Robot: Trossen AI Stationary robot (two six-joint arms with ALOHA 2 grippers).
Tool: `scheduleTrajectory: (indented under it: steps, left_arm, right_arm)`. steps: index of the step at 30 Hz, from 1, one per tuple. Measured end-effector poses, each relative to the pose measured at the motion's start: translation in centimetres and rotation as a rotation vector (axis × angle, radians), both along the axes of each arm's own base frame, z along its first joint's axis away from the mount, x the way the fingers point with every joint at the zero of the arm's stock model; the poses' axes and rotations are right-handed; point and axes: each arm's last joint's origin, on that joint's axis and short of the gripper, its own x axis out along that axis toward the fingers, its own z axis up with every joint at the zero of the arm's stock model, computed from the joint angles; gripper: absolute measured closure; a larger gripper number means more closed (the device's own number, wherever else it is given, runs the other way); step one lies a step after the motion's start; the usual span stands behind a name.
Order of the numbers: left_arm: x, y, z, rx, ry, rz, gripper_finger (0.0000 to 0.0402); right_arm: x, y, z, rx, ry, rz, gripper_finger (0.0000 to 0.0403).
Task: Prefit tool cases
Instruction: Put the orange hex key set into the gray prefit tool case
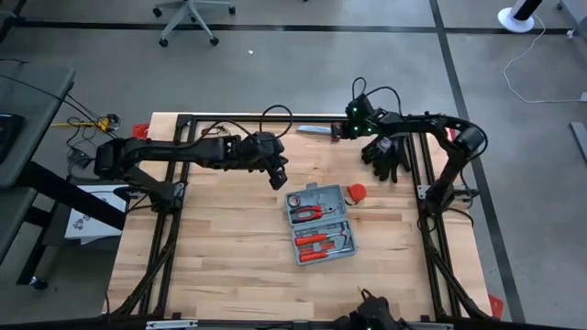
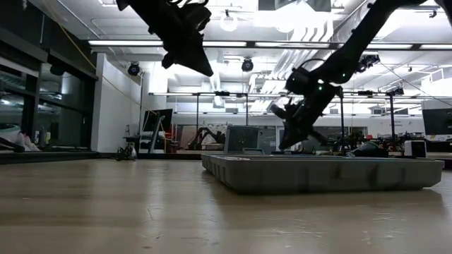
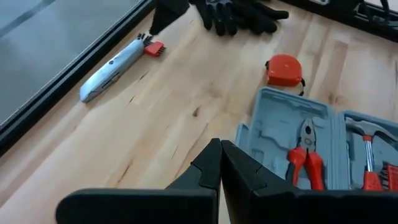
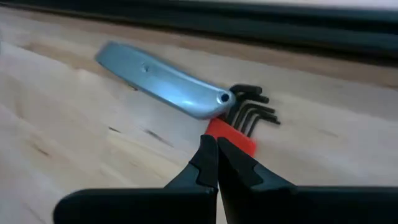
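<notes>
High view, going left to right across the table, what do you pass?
Left gripper → open tool case → orange tape measure → black gloves.

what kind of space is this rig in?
Likely a robotics lab or workshop. The wooden table sits on a concrete floor with an office chair nearby, and the low view shows a big open hall with strip lights and another robot arm standing in the background.

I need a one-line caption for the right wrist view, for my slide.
Shut right gripper over a red hex-key holder beside a grey utility knife on the wooden table.
</notes>
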Motion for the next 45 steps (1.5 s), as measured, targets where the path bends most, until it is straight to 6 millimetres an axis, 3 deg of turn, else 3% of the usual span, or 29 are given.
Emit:
scheduleTrajectory:
  steps: [7,13,23,34,39,43,45]
  left_arm:
    - [-0.1,0.4,0.0,0.023,0.004,0.036,0.0401]
    - [-0.2,0.4,-0.1,0.015,0.017,0.033,0.0401]
    - [-0.2,0.4,-0.1,0.015,0.019,0.034,0.0401]
    - [-0.2,0.4,-0.2,0.016,0.026,0.033,0.0401]
    - [-0.3,0.4,-0.3,0.013,0.041,0.032,0.0401]
    - [-0.4,0.4,-0.3,0.011,0.05,0.031,0.0401]
    - [-0.4,0.4,-0.3,0.011,0.05,0.031,0.0401]
  right_arm:
    - [1.8,-1.9,-0.3,0.009,0.06,0.018,0.0403]
    - [2.1,-2.6,-0.5,0.019,0.262,0.083,0.0403]
    - [1.6,-1.1,-1.5,0.054,0.353,0.218,0.0403]
    - [4.2,2.6,-1.7,0.1,0.354,0.335,0.0403]
    - [5.1,4.4,-0.7,0.049,0.374,0.368,0.0403]
    - [5.2,3.8,1.2,-0.035,0.295,0.349,0.0403]
    - [4.6,3.0,1.1,-0.037,0.306,0.313,0.0403]
